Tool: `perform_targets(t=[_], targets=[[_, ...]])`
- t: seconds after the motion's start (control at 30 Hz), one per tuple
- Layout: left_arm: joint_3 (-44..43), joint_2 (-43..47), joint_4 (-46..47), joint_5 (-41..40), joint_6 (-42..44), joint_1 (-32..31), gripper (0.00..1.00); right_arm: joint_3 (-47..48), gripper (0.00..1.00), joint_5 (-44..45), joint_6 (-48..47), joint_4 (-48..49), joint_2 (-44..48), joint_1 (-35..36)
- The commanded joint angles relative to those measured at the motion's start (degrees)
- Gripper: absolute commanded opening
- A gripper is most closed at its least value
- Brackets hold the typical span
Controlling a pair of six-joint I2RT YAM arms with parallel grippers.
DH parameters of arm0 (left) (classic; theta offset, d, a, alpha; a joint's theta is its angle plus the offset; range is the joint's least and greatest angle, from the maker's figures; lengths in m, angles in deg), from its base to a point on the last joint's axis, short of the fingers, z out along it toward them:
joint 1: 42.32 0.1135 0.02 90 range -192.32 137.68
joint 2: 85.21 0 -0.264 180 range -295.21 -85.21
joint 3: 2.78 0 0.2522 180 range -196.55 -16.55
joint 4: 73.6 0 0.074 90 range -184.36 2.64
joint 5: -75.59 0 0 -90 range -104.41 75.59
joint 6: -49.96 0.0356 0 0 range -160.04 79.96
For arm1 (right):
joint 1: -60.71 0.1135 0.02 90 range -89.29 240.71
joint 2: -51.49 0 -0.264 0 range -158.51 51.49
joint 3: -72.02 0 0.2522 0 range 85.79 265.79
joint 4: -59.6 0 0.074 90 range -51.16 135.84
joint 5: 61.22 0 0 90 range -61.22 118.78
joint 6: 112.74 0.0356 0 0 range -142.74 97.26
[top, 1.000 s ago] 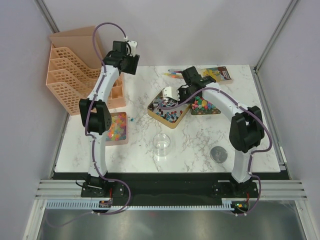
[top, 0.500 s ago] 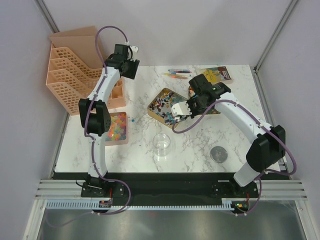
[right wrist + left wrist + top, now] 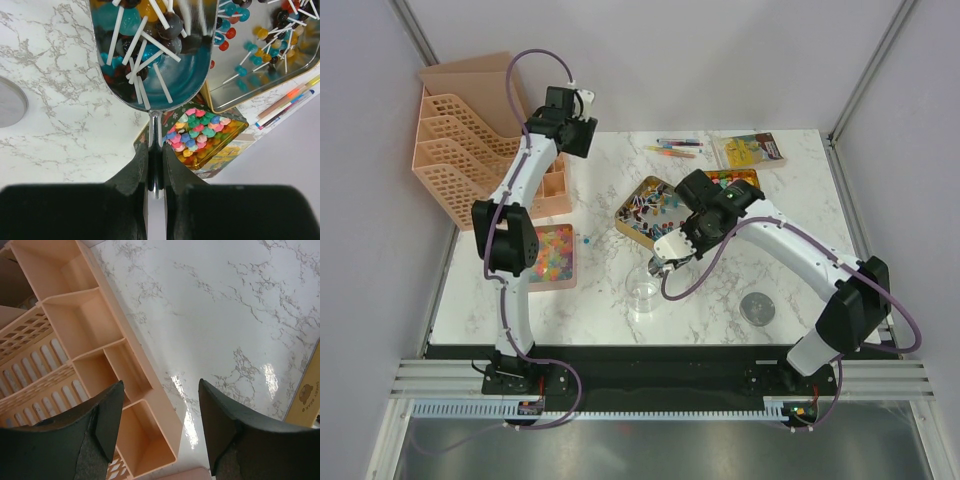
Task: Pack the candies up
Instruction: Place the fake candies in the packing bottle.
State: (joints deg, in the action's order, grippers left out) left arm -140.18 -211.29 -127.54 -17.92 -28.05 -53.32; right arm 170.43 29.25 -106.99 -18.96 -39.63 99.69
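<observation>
Lid [image 3: 757, 307]: lies flat on the table [image 3: 570, 300] at 4 o'clock of the cup, set aside so the mouth stays free.
Cup [image 3: 644, 290]: clear and upright at the near middle, waiting to be filled; I cannot tell what is inside.
Right gripper [image 3: 156, 155]: fingers [image 3: 135, 172] pressed together on the scoop's thin handle, a tight pinch that likely keeps the bowl level.
Scoop [image 3: 160, 75]: heaped with candies [image 3: 170, 22], balls on white sticks; it hangs at 1 o'clock of the cup, near its far rim and not yet tipped.
Pink tray [image 3: 575, 262]: at 9 o'clock of the cup, holding bead-like sweets.
Gold tray [image 3: 622, 220]: at 12 o'clock, more stick candies, probably the scoop's source.
Tin [image 3: 225, 145]: multicoloured lumps, right of the gold tray.
Left gripper [image 3: 160, 425]: fingers apart and empty, parked at 11 o'clock over the peach organiser [image 3: 95, 347], seemingly out of the way.
</observation>
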Motion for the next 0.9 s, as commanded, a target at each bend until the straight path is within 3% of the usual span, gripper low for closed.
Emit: perform_targets(t=[0.0, 0.23, 0.87], targets=[[0.2, 4.4, 1.2, -2.2, 0.9, 0.1, 0.69, 0.4, 0.00, 5.2, -0.1, -1.8, 1.8, 2.0], [0.4, 4.5, 1.8, -6.5, 0.2, 0.1, 0.70, 1.1, 0.00, 12.2, 3.2, -1.9, 0.2, 5.7], [5.8, 7.7, 4.9, -3.4, -3.0, 0.1, 0.71, 4.3, 0.00, 22.9, 8.6, -2.8, -2.4, 11.5]])
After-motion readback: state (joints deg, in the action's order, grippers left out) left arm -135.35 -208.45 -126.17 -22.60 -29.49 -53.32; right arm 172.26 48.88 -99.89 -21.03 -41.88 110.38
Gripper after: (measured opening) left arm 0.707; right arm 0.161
